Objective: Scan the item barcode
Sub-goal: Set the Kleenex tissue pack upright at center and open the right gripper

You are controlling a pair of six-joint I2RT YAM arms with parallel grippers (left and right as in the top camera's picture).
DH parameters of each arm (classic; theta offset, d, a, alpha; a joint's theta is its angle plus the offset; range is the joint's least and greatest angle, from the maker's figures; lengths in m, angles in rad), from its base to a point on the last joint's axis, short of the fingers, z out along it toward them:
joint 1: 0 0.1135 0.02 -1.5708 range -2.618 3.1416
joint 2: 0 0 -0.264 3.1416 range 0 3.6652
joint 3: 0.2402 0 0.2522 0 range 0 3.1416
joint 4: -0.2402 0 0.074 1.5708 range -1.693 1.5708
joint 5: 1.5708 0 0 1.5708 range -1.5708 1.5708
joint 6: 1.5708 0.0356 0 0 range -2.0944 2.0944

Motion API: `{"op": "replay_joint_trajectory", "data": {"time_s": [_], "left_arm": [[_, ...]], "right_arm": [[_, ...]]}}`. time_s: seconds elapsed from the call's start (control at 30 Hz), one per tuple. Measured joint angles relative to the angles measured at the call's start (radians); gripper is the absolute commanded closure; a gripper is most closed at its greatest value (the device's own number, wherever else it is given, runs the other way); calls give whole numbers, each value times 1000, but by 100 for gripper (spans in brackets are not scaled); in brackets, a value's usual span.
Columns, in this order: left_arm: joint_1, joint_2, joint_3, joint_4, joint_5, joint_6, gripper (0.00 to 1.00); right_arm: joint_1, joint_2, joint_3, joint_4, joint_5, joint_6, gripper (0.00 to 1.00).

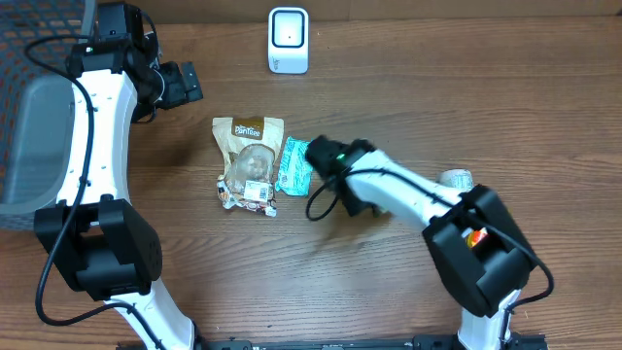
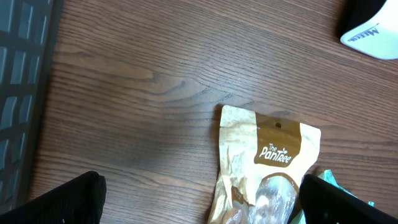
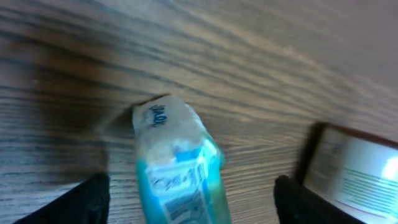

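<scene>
A teal packet (image 1: 293, 165) with a barcode lies flat on the wooden table, right beside a brown The PanTree pouch (image 1: 250, 160). My right gripper (image 1: 313, 156) hovers over a separate teal-and-white item right of the packet. In the right wrist view the teal-and-white item (image 3: 177, 168) lies between my right gripper's (image 3: 193, 202) spread fingers, with clear gaps on both sides; the view is blurred. A white scanner (image 1: 289, 41) stands at the back edge. My left gripper (image 1: 185, 84) is open at the back left, holding nothing. The left wrist view shows the pouch (image 2: 267, 162) ahead of the left gripper (image 2: 199, 205).
A grey mesh basket (image 1: 29, 146) sits at the table's left edge. A small tape roll (image 1: 457, 178) lies right of my right arm. The scanner's corner (image 2: 373, 31) shows top right in the left wrist view. The tape roll lies right of the teal packet.
</scene>
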Motion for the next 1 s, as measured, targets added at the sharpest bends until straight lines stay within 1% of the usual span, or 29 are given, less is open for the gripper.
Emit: {"op": "replay_joint_trajectory", "data": {"time_s": [0.1,0.23,0.3,0.37,0.4,0.43,0.47,0.5,0.53,0.6,0.63,0.77,0.83,0.93,0.97,1.0], "left_arm": [[0,0,0,0,0,0,0],[0,0,0,0,0,0,0],[0,0,0,0,0,0,0],[0,0,0,0,0,0,0],[0,0,0,0,0,0,0],[0,0,0,0,0,0,0],[0,0,0,0,0,0,0],[0,0,0,0,0,0,0],[0,0,0,0,0,0,0],[0,0,0,0,0,0,0],[0,0,0,0,0,0,0],[0,0,0,0,0,0,1],[0,0,0,0,0,0,0],[0,0,0,0,0,0,0],[0,0,0,0,0,0,0],[0,0,0,0,0,0,0]], "right_arm": [[-36,0,0,-2,-81,-35,28],[-57,0,0,-6,-156,-76,28],[-63,0,0,-2,-179,-87,43],[-70,0,0,6,-200,-96,63],[-77,0,0,10,-215,-105,74],[-83,0,0,15,-230,-103,79],[-89,0,0,19,-244,-101,79],[-94,0,0,24,-258,-98,69],[-99,0,0,30,-272,-96,46],[-109,0,0,46,-297,-100,32],[-113,0,0,56,-308,-101,30],[-134,0,0,87,-332,-68,29],[-151,0,0,94,-338,-42,32],[-180,0,0,98,-341,3,55],[-189,0,0,99,-346,14,65],[-195,0,0,100,-349,21,71]]}}
